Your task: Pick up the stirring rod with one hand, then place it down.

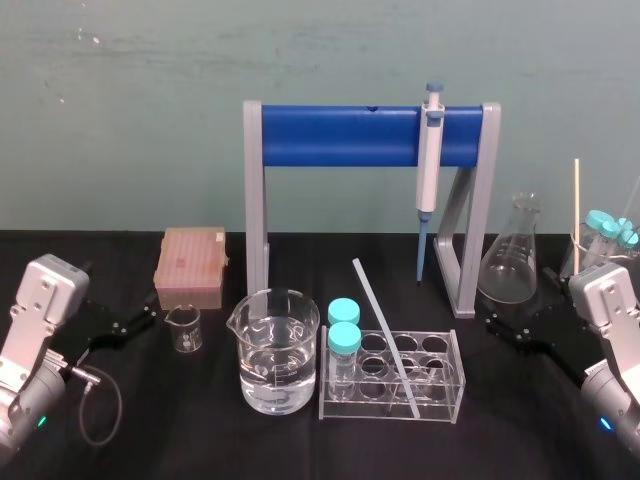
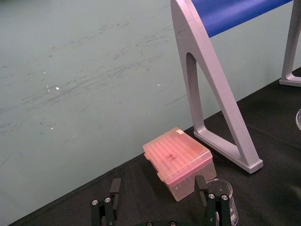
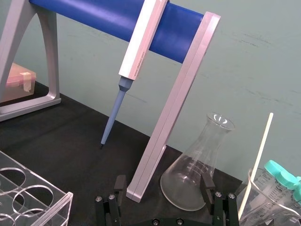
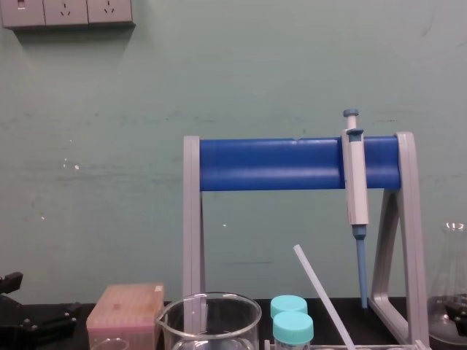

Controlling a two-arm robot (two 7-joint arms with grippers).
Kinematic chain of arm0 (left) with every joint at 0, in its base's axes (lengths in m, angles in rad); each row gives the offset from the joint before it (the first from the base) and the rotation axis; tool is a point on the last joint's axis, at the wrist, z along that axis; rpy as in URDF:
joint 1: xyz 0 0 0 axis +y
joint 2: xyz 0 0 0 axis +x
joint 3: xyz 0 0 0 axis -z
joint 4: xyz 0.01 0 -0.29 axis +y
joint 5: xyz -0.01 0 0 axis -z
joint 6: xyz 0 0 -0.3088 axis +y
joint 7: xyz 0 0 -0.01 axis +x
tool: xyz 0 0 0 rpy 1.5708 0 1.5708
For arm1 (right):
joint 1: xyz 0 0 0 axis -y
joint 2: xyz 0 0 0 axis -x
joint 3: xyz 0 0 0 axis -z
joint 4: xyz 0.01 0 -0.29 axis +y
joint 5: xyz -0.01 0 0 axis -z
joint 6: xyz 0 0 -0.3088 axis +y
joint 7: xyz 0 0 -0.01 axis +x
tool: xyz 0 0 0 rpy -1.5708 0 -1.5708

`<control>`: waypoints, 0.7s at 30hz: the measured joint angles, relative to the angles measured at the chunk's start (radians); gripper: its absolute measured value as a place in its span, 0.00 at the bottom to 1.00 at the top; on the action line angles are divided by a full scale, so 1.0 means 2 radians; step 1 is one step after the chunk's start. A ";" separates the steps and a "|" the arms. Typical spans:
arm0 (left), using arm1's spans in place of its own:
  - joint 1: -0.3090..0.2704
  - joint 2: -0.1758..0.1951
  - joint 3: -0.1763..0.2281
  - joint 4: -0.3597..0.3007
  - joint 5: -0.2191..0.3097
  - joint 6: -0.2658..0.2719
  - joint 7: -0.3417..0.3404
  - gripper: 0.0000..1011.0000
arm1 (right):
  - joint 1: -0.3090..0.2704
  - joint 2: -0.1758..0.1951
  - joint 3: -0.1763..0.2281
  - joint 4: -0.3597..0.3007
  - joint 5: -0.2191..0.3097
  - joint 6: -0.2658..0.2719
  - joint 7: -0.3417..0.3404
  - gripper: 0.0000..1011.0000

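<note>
The stirring rod [image 1: 385, 335] is a thin translucent white stick. It leans up and to the left out of a hole in the clear tube rack [image 1: 455, 390] at the table's middle front. In the chest view the stirring rod [image 4: 321, 295] rises slanted in front of the stand. My left gripper [image 1: 140, 320] rests at the left edge, far from the rod, and its fingers [image 2: 115, 188] stand open with nothing between them. At the right my right gripper [image 1: 515, 310] sits beside the flask. It is open and empty too, as its fingers [image 3: 206, 181] show.
A water-filled beaker [image 1: 278, 350] and two teal-capped tubes [image 1: 343, 335] stand just left of the rod. Behind are a pink tip box [image 1: 190, 265], a small beaker [image 1: 185, 328], the blue-barred stand [image 1: 340, 135] with a hanging pipette [image 1: 430, 160], a conical flask [image 1: 512, 260] and a beige stick [image 1: 577, 210].
</note>
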 joint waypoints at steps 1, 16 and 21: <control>0.000 0.000 0.000 0.000 0.000 0.000 0.000 0.99 | 0.000 0.000 0.000 0.000 0.000 0.000 0.000 0.99; 0.000 0.000 0.000 0.000 0.000 0.000 0.000 0.99 | 0.000 0.000 0.000 0.000 0.000 0.000 0.000 0.99; 0.000 0.000 0.000 0.000 0.000 0.000 0.000 0.99 | 0.000 0.000 0.000 0.000 0.000 0.000 0.000 0.99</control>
